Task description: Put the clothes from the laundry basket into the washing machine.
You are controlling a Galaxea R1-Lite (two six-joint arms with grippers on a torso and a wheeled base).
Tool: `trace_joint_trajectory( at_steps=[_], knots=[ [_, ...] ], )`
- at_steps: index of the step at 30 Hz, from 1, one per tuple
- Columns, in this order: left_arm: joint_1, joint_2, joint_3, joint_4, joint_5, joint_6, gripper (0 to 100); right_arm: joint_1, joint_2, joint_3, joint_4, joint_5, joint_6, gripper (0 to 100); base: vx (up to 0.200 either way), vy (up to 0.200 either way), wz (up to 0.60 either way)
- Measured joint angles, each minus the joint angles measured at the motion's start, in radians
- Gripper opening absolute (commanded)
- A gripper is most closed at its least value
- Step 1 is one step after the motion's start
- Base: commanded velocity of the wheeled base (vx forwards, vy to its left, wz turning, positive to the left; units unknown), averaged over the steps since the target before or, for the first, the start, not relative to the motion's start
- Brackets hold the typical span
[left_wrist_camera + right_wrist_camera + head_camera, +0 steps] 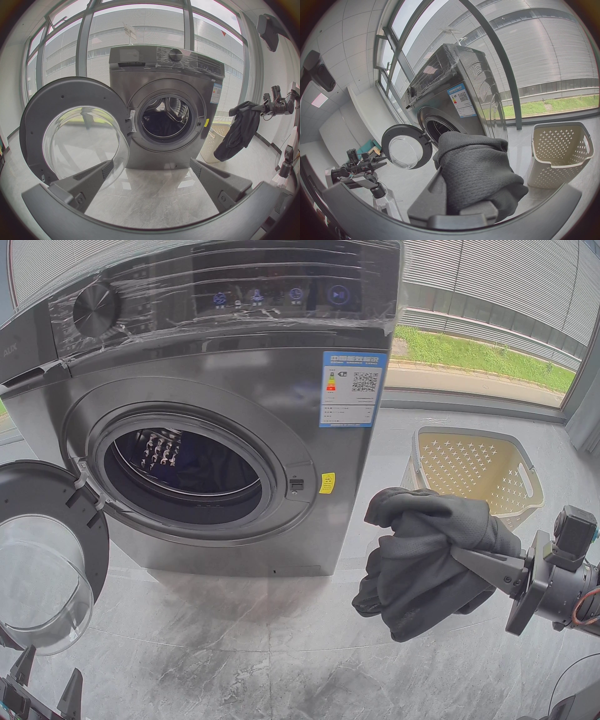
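A dark grey garment (pixel 425 559) hangs in the air with my right gripper (pixel 465 560) shut on it, between the washing machine (pixel 206 396) and the cream laundry basket (pixel 519 487). The same garment (pixel 478 172) drapes over the gripper's fingers in the right wrist view and hangs off to one side (pixel 240 131) in the left wrist view. The machine's round door (pixel 44 552) stands swung open to the left, and dark clothes lie inside the drum (pixel 187 468). My left gripper (pixel 47 684) is low at the bottom left, open (pixel 150 175) with nothing between its fingers.
The basket (pixel 561 153) stands on the grey tiled floor (pixel 237 640) to the right of the machine, against a large window. No clothes are visible on the inner wall I see. Open floor lies in front of the machine.
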Motion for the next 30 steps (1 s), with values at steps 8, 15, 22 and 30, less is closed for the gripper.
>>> trace_joint_trajectory(
  at_steps=[8, 15, 22, 30],
  knots=[
    [0.0, 0.0, 0.0, 0.0, 0.0, 0.0, 100, -0.002, 0.003, -0.004, 0.0, 0.0, 0.001, 0, -0.15, 0.0, 0.0],
    [0.0, 0.0, 0.0, 0.0, 0.0, -0.001, 100, -0.002, 0.013, -0.004, -0.001, -0.001, 0.005, 0, -0.086, 0.0, 0.0],
    [0.0, 0.0, 0.0, 0.0, 0.0, -0.001, 100, -0.007, 0.016, -0.004, -0.001, 0.0, 0.008, 0, 0.0, 0.0, 0.0],
    [0.0, 0.0, 0.0, 0.0, 0.0, -0.001, 100, -0.013, 0.018, -0.019, -0.002, -0.002, 0.012, 0, 0.0, 0.175, 0.0]
  ],
)
